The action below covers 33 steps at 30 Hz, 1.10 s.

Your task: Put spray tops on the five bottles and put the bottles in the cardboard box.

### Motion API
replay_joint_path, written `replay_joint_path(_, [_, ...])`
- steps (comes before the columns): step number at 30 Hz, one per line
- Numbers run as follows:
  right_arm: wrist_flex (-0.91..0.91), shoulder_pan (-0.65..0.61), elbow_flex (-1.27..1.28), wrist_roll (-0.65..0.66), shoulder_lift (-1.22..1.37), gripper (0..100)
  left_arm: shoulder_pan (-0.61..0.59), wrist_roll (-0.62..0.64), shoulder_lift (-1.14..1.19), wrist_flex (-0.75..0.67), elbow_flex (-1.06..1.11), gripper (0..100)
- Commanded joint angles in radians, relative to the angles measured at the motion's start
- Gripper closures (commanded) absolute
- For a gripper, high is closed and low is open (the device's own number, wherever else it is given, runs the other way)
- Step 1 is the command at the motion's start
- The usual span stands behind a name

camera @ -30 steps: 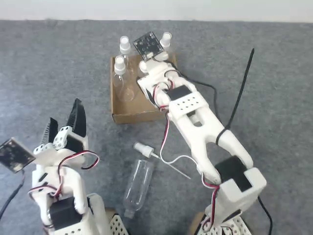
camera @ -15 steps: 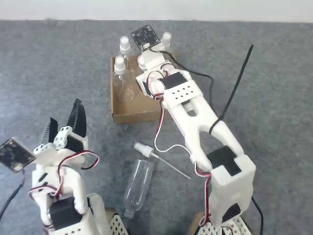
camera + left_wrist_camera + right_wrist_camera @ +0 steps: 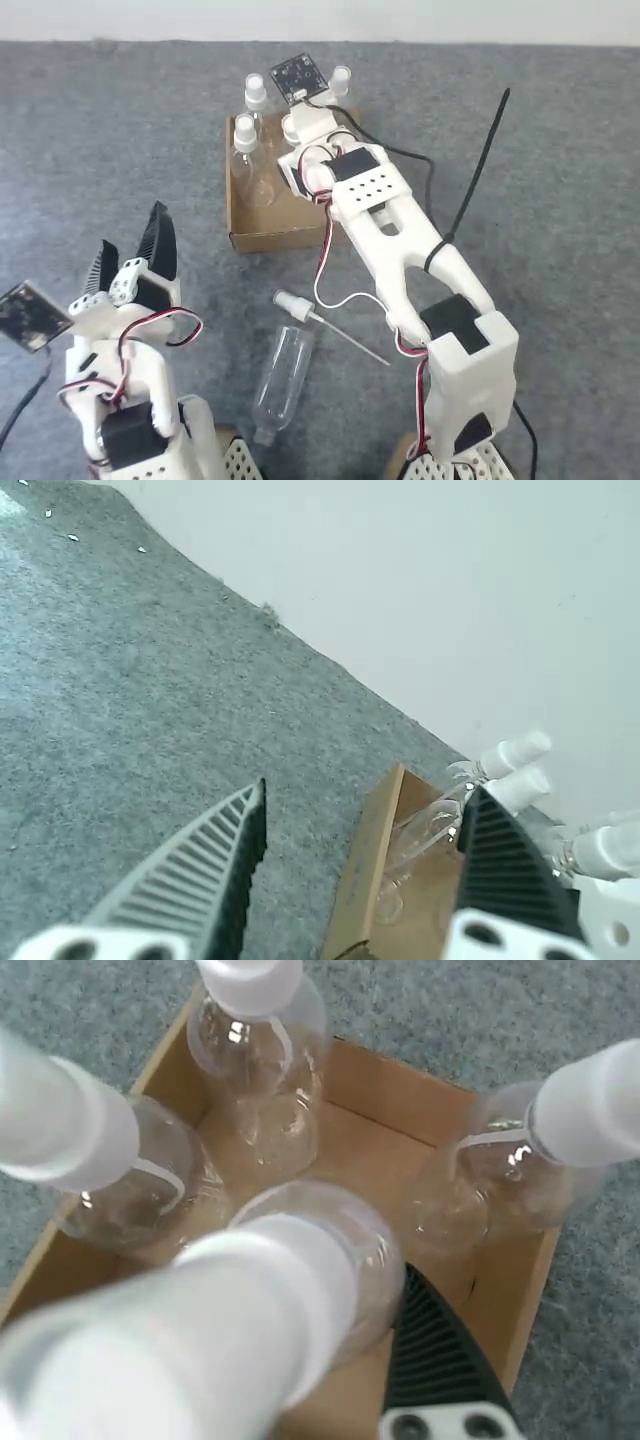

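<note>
The cardboard box [image 3: 246, 228] holds several clear bottles with white spray tops [image 3: 243, 129]. My right gripper [image 3: 298, 118] is over the box, shut on the nearest capped bottle [image 3: 330, 1250], which stands upright inside; one black finger [image 3: 435, 1360] lies against its side. The box floor [image 3: 370, 1155] shows between the bottles. One uncapped bottle [image 3: 281, 380] lies on the carpet, with a loose spray top [image 3: 294, 303] and its tube beside it. My left gripper [image 3: 130, 248] stands open near the front left, well away from the box [image 3: 375, 880].
Grey carpet covers the table, with a white wall [image 3: 420, 580] behind. The right arm's cables [image 3: 340, 300] trail over the carpet next to the loose spray top. A black cable tie [image 3: 480, 170] sticks up from the right arm.
The right gripper has stayed over the box, holding its bottle in place. Since half a second ago it has barely moved. The left arm has kept still.
</note>
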Motion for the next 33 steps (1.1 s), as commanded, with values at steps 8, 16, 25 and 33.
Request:
replay_joint_path(8, [0.005, 0.007, -0.069, -0.058, -0.027, 99.2, -0.003, -0.006, -0.015, -0.032, -0.008, 70])
replay_joint_path(16, [0.004, 0.007, -0.071, -0.057, 0.013, 99.2, -0.003, -0.006, -0.015, -0.032, -0.008, 70])
replay_joint_path(25, [0.004, 0.008, -0.069, -0.057, 0.019, 98.8, -0.003, -0.006, -0.015, -0.032, -0.002, 70])
replay_joint_path(33, [0.004, 0.005, -0.069, -0.058, 0.064, 84.4, -0.003, -0.006, -0.015, -0.032, -0.002, 70])
